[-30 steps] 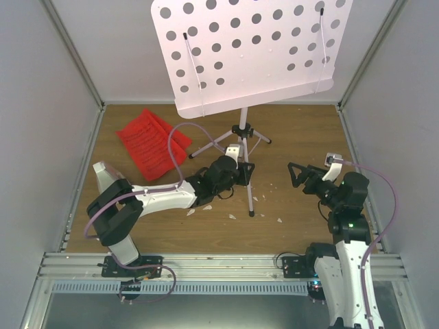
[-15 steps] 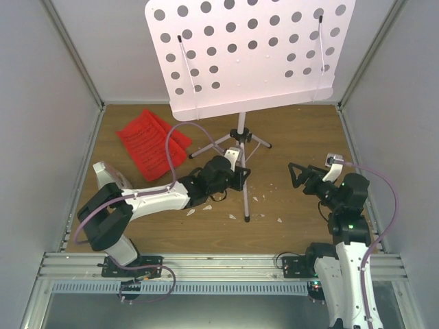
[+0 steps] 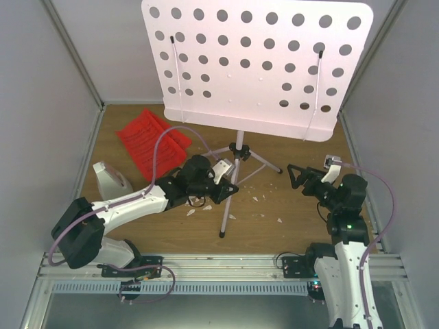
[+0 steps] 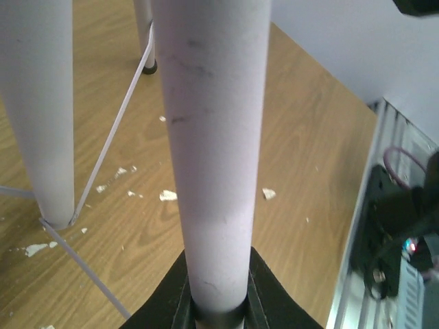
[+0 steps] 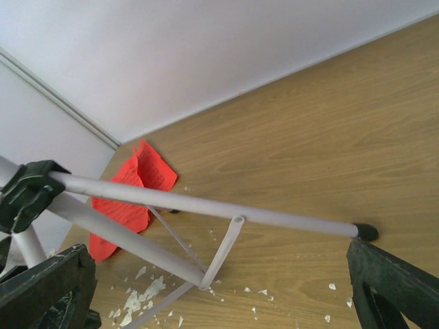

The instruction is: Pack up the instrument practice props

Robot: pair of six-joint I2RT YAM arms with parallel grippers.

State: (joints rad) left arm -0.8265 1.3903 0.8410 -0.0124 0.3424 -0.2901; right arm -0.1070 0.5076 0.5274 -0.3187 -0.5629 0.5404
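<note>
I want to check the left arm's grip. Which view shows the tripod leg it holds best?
The left wrist view: the tripod leg fills the frame, clamped in the left gripper. The top view shows that leg whole but thin, the gripper covering part. The right wrist view shows tripod legs, not the grip.

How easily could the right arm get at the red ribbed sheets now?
Probably not easily. The red ribbed sheets lie far left, beyond the music stand's silver tripod legs and the left end effector clamped on one leg; the open right end effector sits far right.
</note>
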